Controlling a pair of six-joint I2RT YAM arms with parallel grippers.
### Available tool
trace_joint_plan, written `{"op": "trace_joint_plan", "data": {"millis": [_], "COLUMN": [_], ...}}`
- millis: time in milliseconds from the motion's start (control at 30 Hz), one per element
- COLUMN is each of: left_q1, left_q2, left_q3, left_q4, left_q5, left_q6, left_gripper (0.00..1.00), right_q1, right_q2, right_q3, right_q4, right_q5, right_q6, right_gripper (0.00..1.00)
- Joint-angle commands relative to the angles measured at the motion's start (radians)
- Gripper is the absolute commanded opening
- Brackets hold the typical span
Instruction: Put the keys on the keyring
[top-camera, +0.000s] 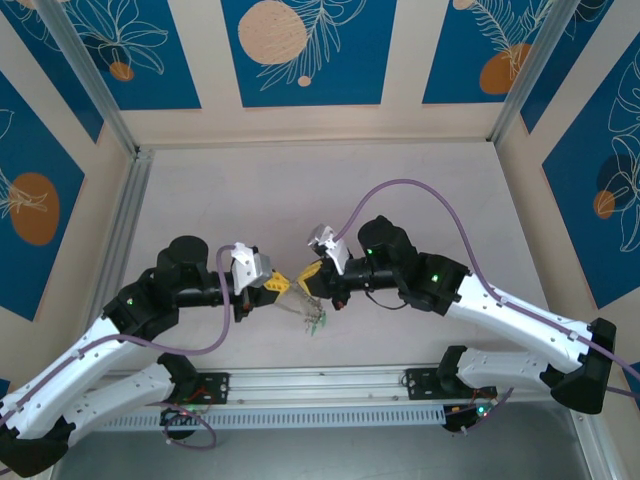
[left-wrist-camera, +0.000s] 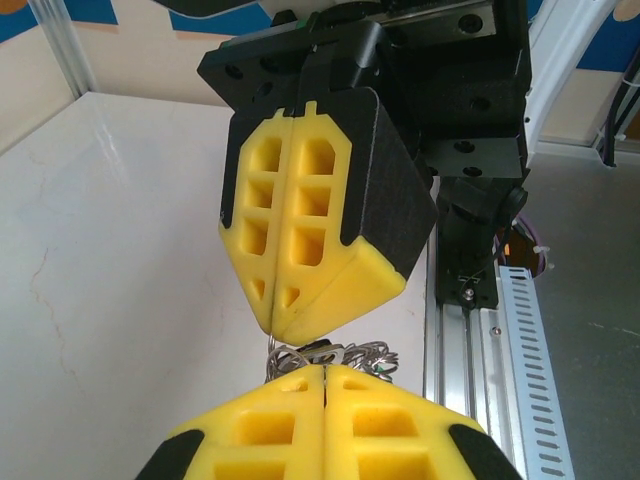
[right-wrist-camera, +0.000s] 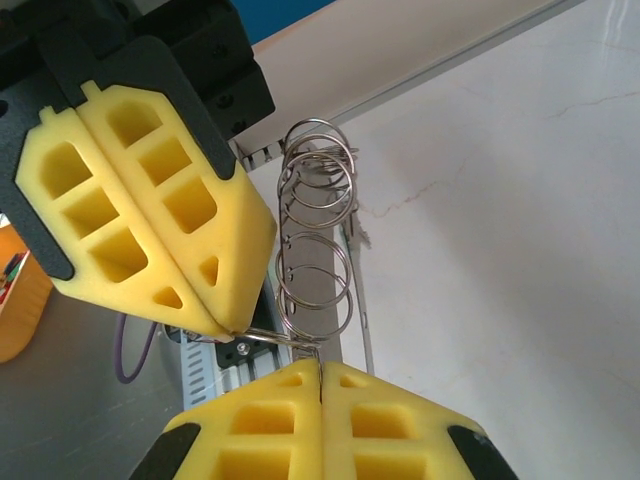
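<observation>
Keyring (top-camera: 298, 304) clamped by left hand (right-wrist-camera: 232, 325) and right hand (right-wrist-camera: 322, 375) — green tags (top-camera: 317, 325) seen from above

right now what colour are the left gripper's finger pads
Bright yellow pads with black edging, clearest in the left wrist view.

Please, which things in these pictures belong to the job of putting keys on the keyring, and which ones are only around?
Belong to the job:
- keyring, pinched between the two closed grippers
- green tags hanging from it
- left gripper
- right gripper

Only around:
- purple cable
- metal rail at the near edge
- patterned wall panels
</observation>
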Motion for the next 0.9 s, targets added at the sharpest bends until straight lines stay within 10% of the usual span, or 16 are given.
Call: {"op": "trace_joint_plan", "data": {"millis": [0, 333, 867], "left_q1": [0.005, 0.006, 0.009], "left_q2": [-0.034, -0.043, 0.017], "left_q3": [0.003, -0.001, 0.013], "left_q4": [0.047, 0.060, -0.012], "left_q5": [0.040, 0.042, -0.116], "left_q6": [0.016, 0.002, -0.103], "left_gripper": [0.00, 0.00, 0.00], "right_q1": [-0.015, -0.029, -0.097], "right_q2": [0.005, -0.055, -0.193], "right_q3": [0.024, 0.011, -0.154], "right_q4": [-0.022, -0.050, -0.047], "right_q5": [-0.009, 0.051, 0.178], "right_q6": [0.009, 0.016, 0.074], "right_gripper": [0.00, 0.44, 0.55]}}
